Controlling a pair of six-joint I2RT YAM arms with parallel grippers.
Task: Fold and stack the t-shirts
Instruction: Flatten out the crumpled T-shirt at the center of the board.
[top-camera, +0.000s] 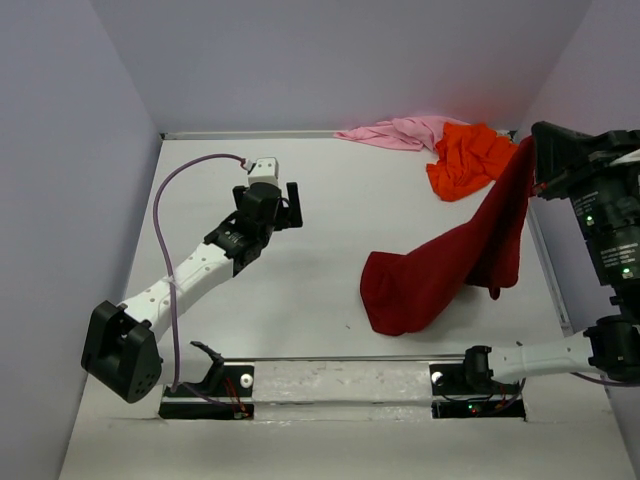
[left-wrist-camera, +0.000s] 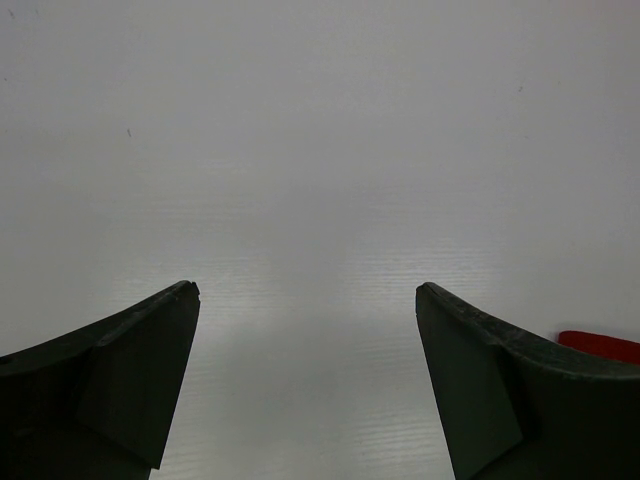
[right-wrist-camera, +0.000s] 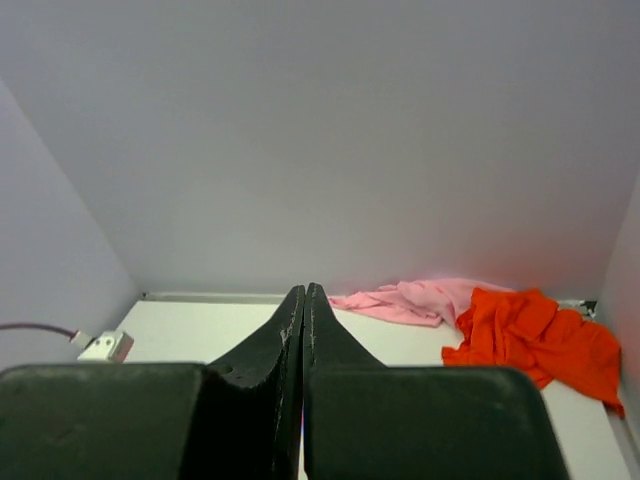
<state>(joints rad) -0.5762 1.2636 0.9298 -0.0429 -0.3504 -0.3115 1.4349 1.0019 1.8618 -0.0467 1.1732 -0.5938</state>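
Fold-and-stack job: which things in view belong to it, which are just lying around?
Job:
- dark red t-shirt, hanging from the shut right tool
- orange t-shirt, crumpled, far right corner
- pink t-shirt, crumpled beside it
- left tool, open, empty

Not job:
- purple cable on the left arm
- table

The right hand (right-wrist-camera: 304, 292) is seen closed tight. Beyond it, a pink t-shirt (right-wrist-camera: 410, 300) and an orange t-shirt (right-wrist-camera: 535, 335) are crumpled, touching, at the table's (right-wrist-camera: 190, 330) far edge.
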